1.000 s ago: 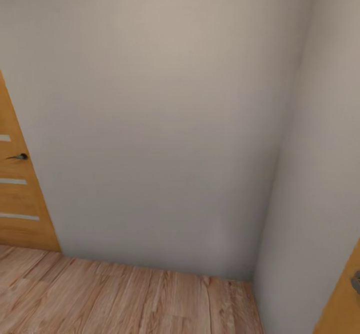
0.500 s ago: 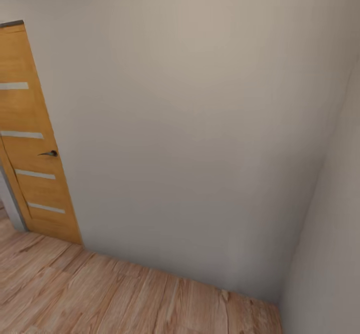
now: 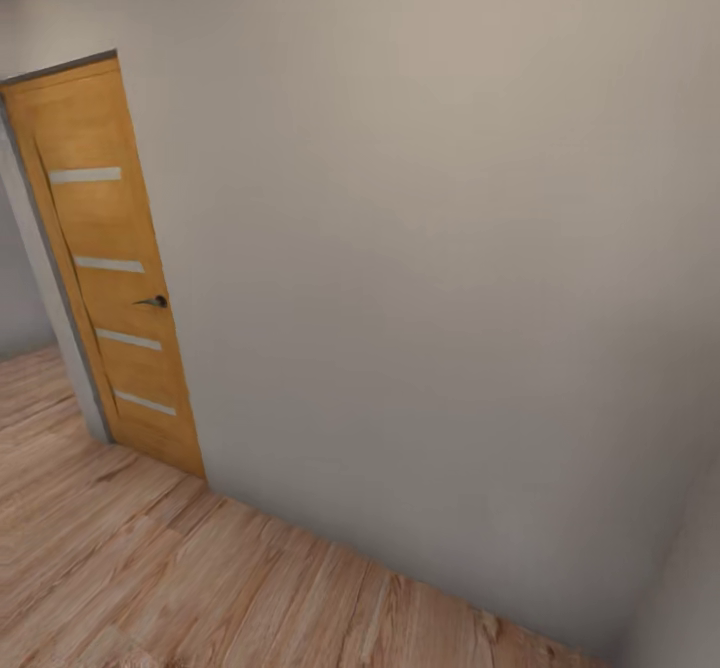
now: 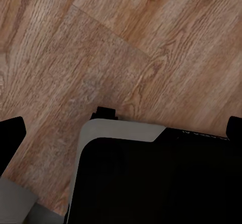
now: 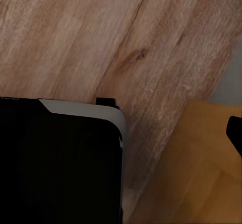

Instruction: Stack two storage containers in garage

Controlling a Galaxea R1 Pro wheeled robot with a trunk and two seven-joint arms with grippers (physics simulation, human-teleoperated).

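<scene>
The two storage containers are out of view, and so is the garage. The head view looks at a plain pale wall (image 3: 420, 248) above light wood-plank flooring (image 3: 150, 568). In the left wrist view my left gripper (image 4: 121, 133) hangs over the planks; its dark fingertips (image 4: 11, 138) sit far apart at the picture's edges with nothing between them. In the right wrist view one dark fingertip (image 5: 235, 133) of my right gripper (image 5: 121, 133) sits at the edge, and nothing is held.
A wooden door (image 3: 110, 268) with pale slats and a dark handle (image 3: 155, 301) stands at the left, shut in the wall. Both wrist views show my black, grey-edged base (image 4: 151, 178) over the planks. An orange-brown surface (image 5: 201, 173) lies near the right gripper.
The whole head view has swung: the door has slid from the left edge further into the picture and the right-hand wall corner has slid to the lower right edge. The camera turned, not the room.
</scene>
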